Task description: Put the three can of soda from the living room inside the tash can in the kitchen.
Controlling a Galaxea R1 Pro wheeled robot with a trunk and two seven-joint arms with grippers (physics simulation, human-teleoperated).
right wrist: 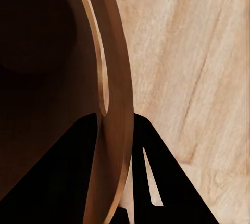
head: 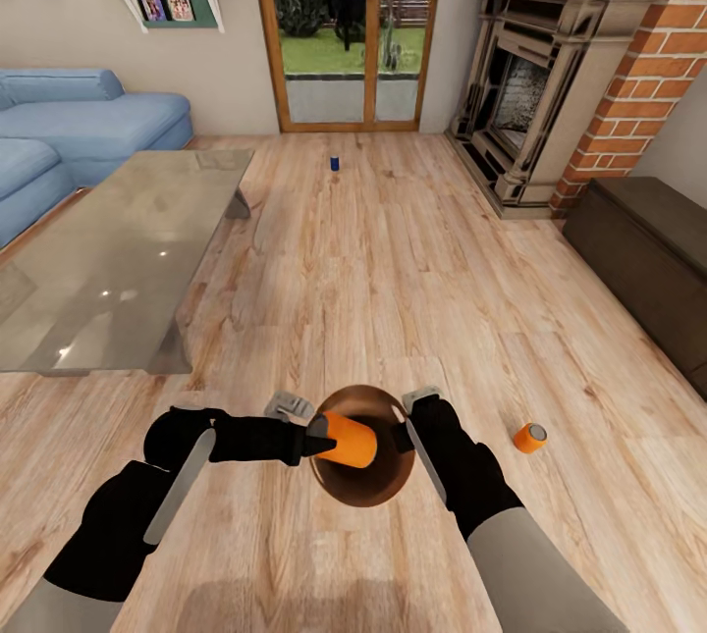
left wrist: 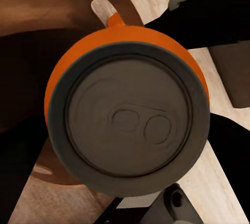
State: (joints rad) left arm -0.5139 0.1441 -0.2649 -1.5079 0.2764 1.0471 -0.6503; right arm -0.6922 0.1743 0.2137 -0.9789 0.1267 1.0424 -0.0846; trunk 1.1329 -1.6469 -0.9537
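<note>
My left gripper point(head: 322, 435) is shut on an orange can of soda point(head: 350, 440), held on its side over the mouth of the tash can point(head: 365, 494). In the left wrist view the can's dark grey top point(left wrist: 130, 125) faces the camera, with the coppery inner wall point(left wrist: 31, 10) behind it. The right gripper point(head: 406, 437) is shut on the tash can's rim point(right wrist: 112, 104), one finger on each side. Another orange can point(head: 530, 437) lies on the floor to the right. A dark blue can point(head: 335, 163) stands far ahead near the glass doors.
A glass-topped coffee table point(head: 118, 250) is at the left, with a light blue sofa point(head: 88, 123) behind it. The brick fireplace point(head: 535, 93) and a dark low cabinet point(head: 648, 260) line the right side. Wood-framed glass doors point(head: 349, 25) are straight ahead across the wood floor.
</note>
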